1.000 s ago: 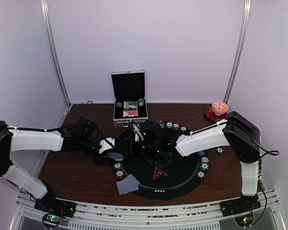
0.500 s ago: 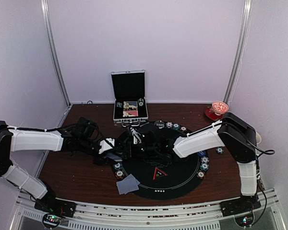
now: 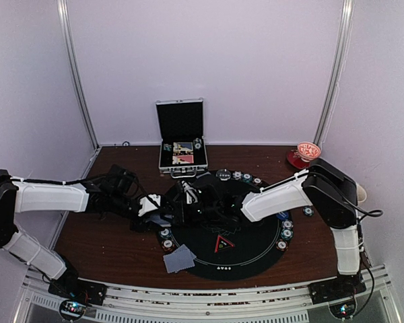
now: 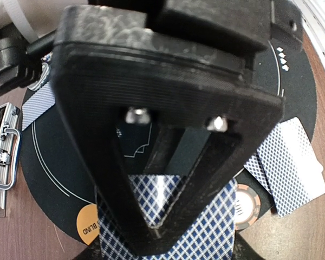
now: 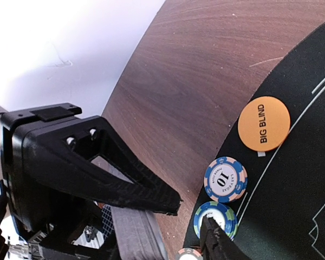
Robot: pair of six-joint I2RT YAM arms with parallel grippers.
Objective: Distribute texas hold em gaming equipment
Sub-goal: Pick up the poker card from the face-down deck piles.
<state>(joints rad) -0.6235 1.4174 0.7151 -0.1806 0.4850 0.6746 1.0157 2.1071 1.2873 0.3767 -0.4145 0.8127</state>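
My left gripper (image 4: 157, 234) is shut on a deck of blue-diamond-backed playing cards (image 4: 214, 233), held just above the near-left rim of the black mat (image 3: 252, 259). In the top view it sits at the mat's left edge (image 3: 163, 215). My right gripper (image 5: 190, 214) hovers right beside that deck (image 5: 131, 233), jaws a small gap apart with the deck's end between them. Below it lie a blue "10" chip (image 5: 225, 179), a blue-green chip (image 5: 215, 215) and the orange Big Blind disc (image 5: 264, 123). Two dealt cards (image 3: 180, 258) lie at the mat's near-left rim.
The open silver case (image 3: 182, 145) stands at the back with cards and chips in it. Chips ring the mat's right rim (image 3: 284, 232) and far rim (image 3: 239, 175). A red-and-white bowl (image 3: 306, 155) sits at the back right.
The right arm has shifted a little left toward the held deck, and its jaws have narrowed. The left arm and its deck have stayed put.
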